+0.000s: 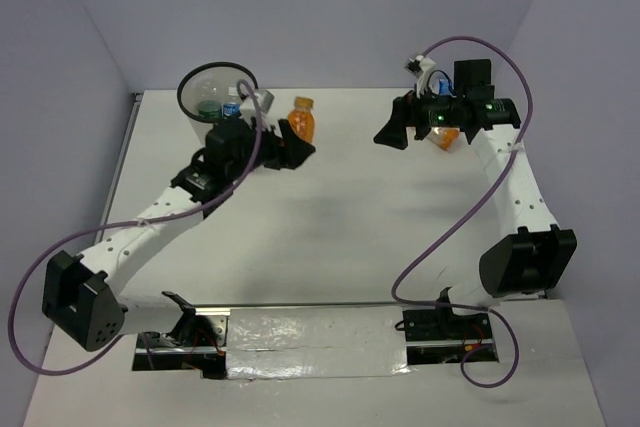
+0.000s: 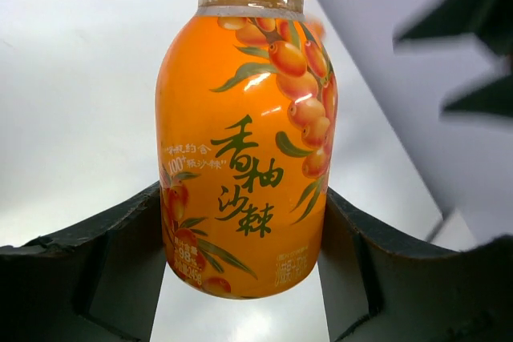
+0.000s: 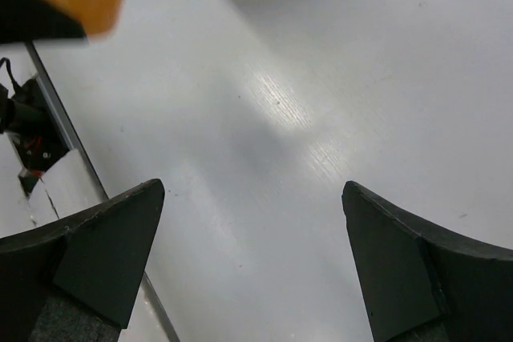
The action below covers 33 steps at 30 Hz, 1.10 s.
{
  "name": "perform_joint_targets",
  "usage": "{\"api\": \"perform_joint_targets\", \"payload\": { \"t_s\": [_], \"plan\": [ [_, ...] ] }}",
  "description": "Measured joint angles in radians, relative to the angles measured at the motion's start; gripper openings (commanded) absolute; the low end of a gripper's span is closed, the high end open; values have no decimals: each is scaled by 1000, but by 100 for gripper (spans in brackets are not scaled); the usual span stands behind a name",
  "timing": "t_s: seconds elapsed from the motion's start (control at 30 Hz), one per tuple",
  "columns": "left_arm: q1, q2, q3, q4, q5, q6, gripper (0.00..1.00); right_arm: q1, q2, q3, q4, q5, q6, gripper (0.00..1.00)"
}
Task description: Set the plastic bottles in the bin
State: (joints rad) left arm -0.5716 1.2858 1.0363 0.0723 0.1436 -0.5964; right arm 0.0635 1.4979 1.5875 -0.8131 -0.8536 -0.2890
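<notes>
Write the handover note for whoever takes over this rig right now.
Left gripper: shut on an orange bottle, held beside the bin.
Right gripper: open, empty, above the table.
Done: a green-labelled bottle and a blue-labelled bottle are in the bin.
Left: drop the held bottle in, then fetch the second orange bottle, partly hidden under the right arm.

You have a white table (image 1: 340, 237) walled on three sides by pale lavender panels (image 1: 330, 7). Along its near edge you see a thin metal strip (image 1: 320, 304); just in front lies a crinkled, shiny sheet (image 1: 310, 342). Glare streaks the tabletop in the right wrist view
</notes>
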Motion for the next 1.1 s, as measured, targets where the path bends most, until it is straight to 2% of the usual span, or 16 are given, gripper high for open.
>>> {"api": "perform_joint_targets", "payload": {
  "t_s": [0.17,0.3,0.53,0.63,0.7,0.73,0.8,0.83,0.93,1.1],
  "plan": [
    [192,-21,187,-75,-40,70,3,2,-74,-81,9,-18,-49,100],
    [316,29,344,-103,-73,100,3,4,-110,-125,14,-23,-62,100],
    [423,225,510,-163,-146,130,5,4,-120,-151,24,-18,-79,100],
    [438,295,525,-211,-179,138,17,4,-122,-158,27,-11,-87,100],
    [440,330,528,-238,-200,149,28,4,-123,-163,29,-4,-92,100],
    [441,340,528,-249,-206,150,42,4,-124,-164,31,0,-93,100],
    [443,356,529,-266,-213,150,56,4,-124,-170,35,8,-96,100],
    [444,361,531,-273,-215,150,68,4,-123,-172,37,17,-96,100],
    [444,378,557,-296,-215,150,83,4,-123,-173,43,51,-100,100],
    [445,386,574,-312,-212,153,92,4,-107,-173,74,148,-136,100]
  ]
}}
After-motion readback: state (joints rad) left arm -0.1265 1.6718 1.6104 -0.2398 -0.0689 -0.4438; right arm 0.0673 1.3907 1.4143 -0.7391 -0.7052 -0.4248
